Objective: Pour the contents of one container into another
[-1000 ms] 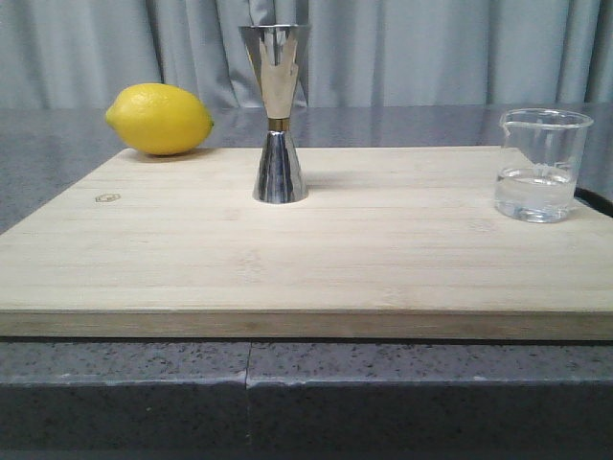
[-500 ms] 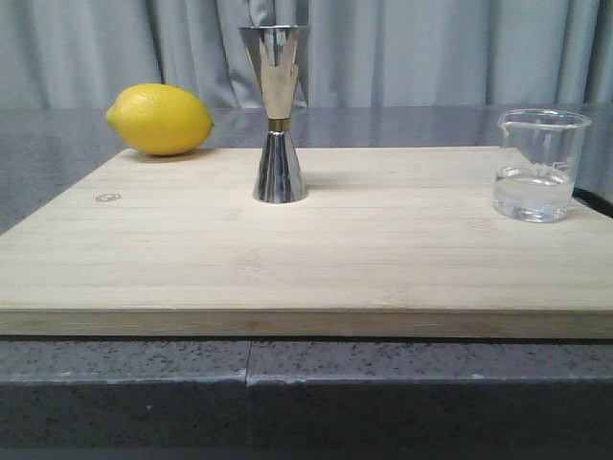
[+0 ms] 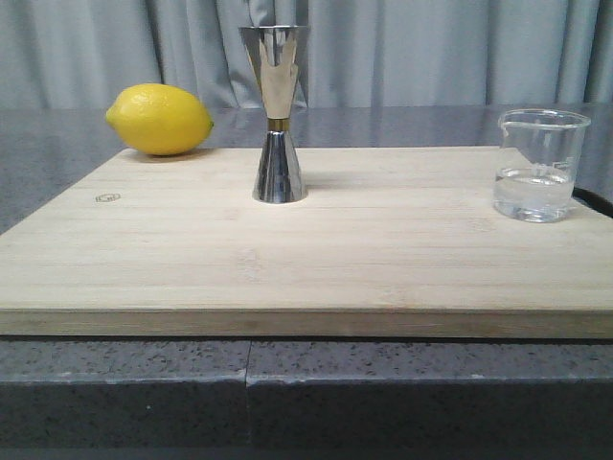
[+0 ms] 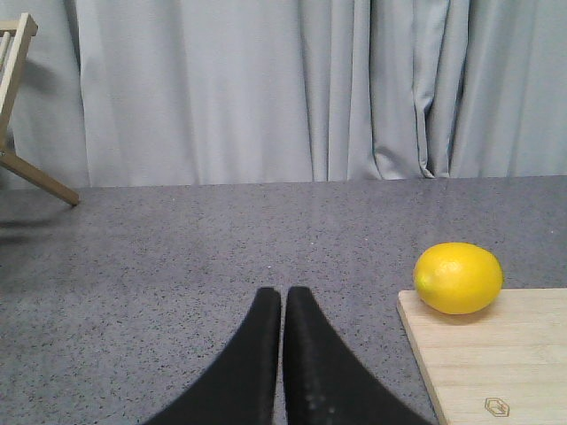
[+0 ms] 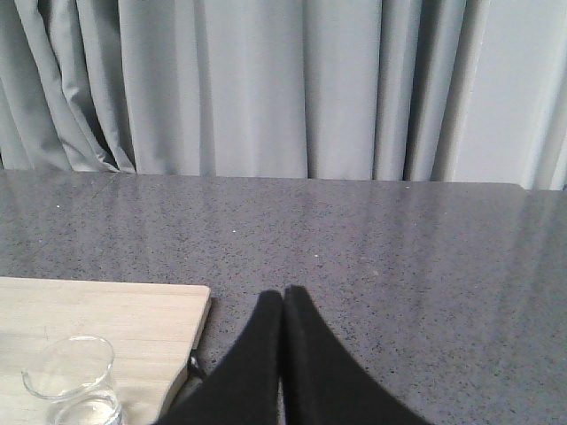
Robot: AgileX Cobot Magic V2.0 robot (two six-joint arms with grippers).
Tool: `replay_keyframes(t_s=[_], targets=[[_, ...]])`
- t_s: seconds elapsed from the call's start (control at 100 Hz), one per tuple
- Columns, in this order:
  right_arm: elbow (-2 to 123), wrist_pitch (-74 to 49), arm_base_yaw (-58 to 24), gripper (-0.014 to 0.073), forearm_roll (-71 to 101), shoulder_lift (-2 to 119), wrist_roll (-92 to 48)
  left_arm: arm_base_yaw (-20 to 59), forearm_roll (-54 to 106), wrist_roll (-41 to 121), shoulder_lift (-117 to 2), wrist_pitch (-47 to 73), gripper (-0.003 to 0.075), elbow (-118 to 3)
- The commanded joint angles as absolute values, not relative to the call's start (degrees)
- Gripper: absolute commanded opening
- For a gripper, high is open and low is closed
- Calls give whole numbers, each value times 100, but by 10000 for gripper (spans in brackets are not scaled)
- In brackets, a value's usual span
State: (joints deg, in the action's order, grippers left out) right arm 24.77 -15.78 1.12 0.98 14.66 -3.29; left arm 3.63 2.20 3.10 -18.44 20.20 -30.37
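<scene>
Front view shows us not yet started: beaker [image 3: 539, 165] at right, jigger [image 3: 278, 113] upper centre. Both grippers, left [image 4: 283, 297] and right [image 5: 283, 297], are pressed closed, empty; next we reach for the beaker.

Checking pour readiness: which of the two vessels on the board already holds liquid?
The glass beaker at the board's right edge, partly filled with clear liquid; the steel jigger is opaque.
</scene>
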Motion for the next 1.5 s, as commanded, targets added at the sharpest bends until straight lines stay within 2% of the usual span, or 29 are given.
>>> replay_keyframes(t_s=[0.0, 0.23, 0.32, 0.39, 0.42, 0.49, 0.56, 0.61, 1.19, 1.38, 1.49], targets=[[2678, -1155, 153, -71, 38, 1577, -349, 355, 257, 303, -1947, 1626, -19, -3224], [2678, -1314, 153, -59, 38, 1577, -336, 355, 257, 303, -1947, 1650, -17, -3224], [2678, -1388, 153, 61, 38, 1577, -336, 355, 257, 303, -1947, 1666, 24, -3224], [2678, -1401, 153, 229, 0, 1577, -336, 355, 216, 303, -1947, 1666, 144, -3224], [2678, -1413, 153, 320, 0, 1577, -336, 355, 173, 303, -1947, 1666, 228, -3224], [2678, -1443, 153, 468, 0, 1577, -336, 355, 129, 303, -1947, 1666, 411, -3224], [2678, -1443, 153, 540, 38, 1577, -336, 355, 187, 303, -1947, 1655, 546, -3224], [2678, -1443, 153, 547, 0, 1577, -336, 355, 200, 303, -1947, 1655, 589, -3224], [2678, -1531, 153, 545, 152, 1577, -336, 355, 293, 303, -1947, 1250, 488, -3224], [2809, -1977, 153, 545, 200, 1577, -336, 355, 307, 303, -1956, 1357, 474, -3240], [3115, -2467, 153, 545, 200, 1650, -336, 355, 307, 313, -2105, 1879, 474, -3517]])
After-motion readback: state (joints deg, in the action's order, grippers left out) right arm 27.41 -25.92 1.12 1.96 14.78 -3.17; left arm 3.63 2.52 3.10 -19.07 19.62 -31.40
